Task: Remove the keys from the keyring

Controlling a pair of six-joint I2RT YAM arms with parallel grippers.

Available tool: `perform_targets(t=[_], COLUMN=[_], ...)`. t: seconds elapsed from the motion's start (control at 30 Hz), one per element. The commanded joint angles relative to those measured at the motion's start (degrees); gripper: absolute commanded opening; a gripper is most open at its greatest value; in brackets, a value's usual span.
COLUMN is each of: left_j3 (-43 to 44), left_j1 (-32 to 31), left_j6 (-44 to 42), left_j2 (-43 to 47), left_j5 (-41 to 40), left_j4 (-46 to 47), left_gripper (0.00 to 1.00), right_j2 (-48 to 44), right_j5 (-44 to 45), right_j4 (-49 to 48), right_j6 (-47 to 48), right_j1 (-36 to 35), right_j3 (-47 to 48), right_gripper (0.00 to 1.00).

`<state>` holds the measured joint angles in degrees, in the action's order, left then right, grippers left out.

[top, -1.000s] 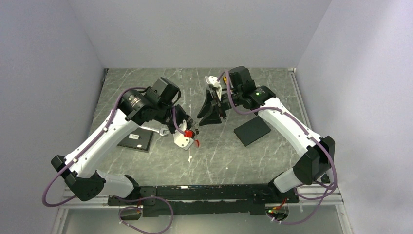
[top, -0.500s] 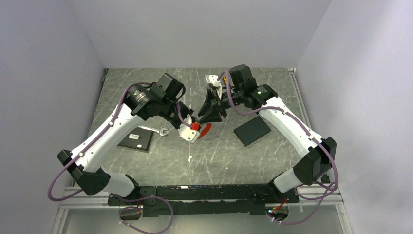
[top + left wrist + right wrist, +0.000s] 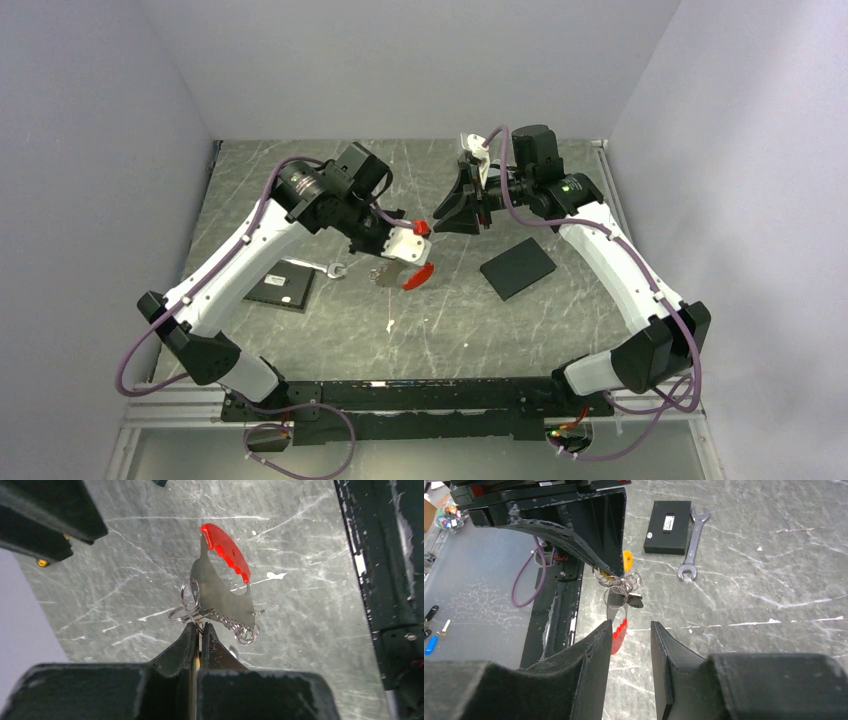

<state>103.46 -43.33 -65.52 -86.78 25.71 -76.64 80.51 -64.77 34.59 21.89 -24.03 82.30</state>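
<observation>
My left gripper (image 3: pixel 198 630) is shut on the keys: a brass-yellow sliver (image 3: pixel 197 661) shows pinched between its fingers. The keyring (image 3: pixel 189 604) hangs just past the fingertips, with thin rings, a flat silvery piece with the red curved strip (image 3: pixel 226 551) and a short chain (image 3: pixel 239 628). In the top view the left gripper (image 3: pixel 392 262) holds the bunch above the table, and the red strip (image 3: pixel 418 277) dangles below it. My right gripper (image 3: pixel 470 203) is open and empty, apart to the right. In the right wrist view its fingertips (image 3: pixel 629 630) face the hanging bunch (image 3: pixel 620 587).
A silver wrench (image 3: pixel 335 268) lies beside a black box (image 3: pixel 278 286) at the left. A second black box (image 3: pixel 517 268) lies under the right arm. The wrench (image 3: pixel 691 545) and box (image 3: pixel 668 520) also show in the right wrist view. Grey walls enclose the table.
My left gripper has turned nearly in place with the bunch. My right gripper has drawn back to the right, away from it.
</observation>
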Motion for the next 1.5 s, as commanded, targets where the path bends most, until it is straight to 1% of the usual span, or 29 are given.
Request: perform_targets(t=[0.0, 0.17, 0.33, 0.47, 0.53, 0.6, 0.67, 0.73, 0.83, 0.97, 1.07, 1.2, 1.33, 1.47], left_j3=[5.2, 7.4, 9.4, 10.0, 9.3, 8.3, 6.9, 5.5, 5.8, 7.2, 8.6, 9.7, 10.8, 12.1], left_j1=[-0.1, 0.1, 1.9, 6.2, 8.6, 10.3, 11.0, 11.0, 11.0, 10.6, 9.2, 5.6, 2.9, 0.8], left_j6=[14.0, 23.5, 32.9, 39.1, 39.4, 37.7, 34.8, 32.5, 25.7, 15.4, 8.8, 3.6, 1.0, -1.5], left_j2=[-2.5, -4.9, -7.5, -8.8, -8.7, -7.9, -6.6, -5.3, -5.0, -5.7, -6.3, -6.3, -5.8, -5.8], left_j5=[1.5, 1.4, 4.2, 13.0, 18.9, 25.6, 29.1, 30.4, 30.9, 29.0, 25.7, 19.9, 15.4, 11.7], left_j4=[-1.7, -1.9, -2.3, -2.9, -2.9, -2.9, -2.6, -2.0, -5.2, -11.2, -16.0, -18.3, -17.9, -18.1], left_gripper=[0.00, 0.00, 0.00, 0.00, 0.00, 0.00, 0.00, 0.00, 0.00, 0.00, 0.00, 0.00, 0.00, 0.00], right_j2=[-2.3, -3.3, -4.0, -4.6, -4.9, -4.9, -5.0, -4.9, -4.2, -3.2, -2.5, -1.9, -1.4, -0.8], right_j5=[-1.0, -1.1, -1.0, -0.9, -1.3, -2.1, -2.3, -2.5, -2.7, -2.9, -2.7, -2.9, -3.9, -4.3], right_j4=[-1.7, -1.3, -2.6, -4.7, -5.9, -7.0, -7.5, -7.4, -6.7, -5.3, -5.7, -8.9, -12.4, -14.2], right_j6=[-1.4, -1.5, -3.0, -4.6, -5.6, -6.3, -6.6, -6.3, -5.5, -4.1, -4.5, -7.0, -9.8, -10.7], right_j1=[0.0, 0.3, 1.0, 1.4, 1.4, 1.4, 1.4, 1.4, 1.4, 1.6, 1.7, 1.7, 1.3, 0.1], right_j3=[-1.3, -3.1, -4.5, -6.6, -7.8, -8.6, -8.9, -8.2, -6.2, -3.0, -1.6, -2.0, -3.8, -4.8], right_gripper=[0.37, 0.36, 0.36, 0.34, 0.34, 0.33, 0.33, 0.33, 0.33, 0.34, 0.34, 0.35, 0.35, 0.36])
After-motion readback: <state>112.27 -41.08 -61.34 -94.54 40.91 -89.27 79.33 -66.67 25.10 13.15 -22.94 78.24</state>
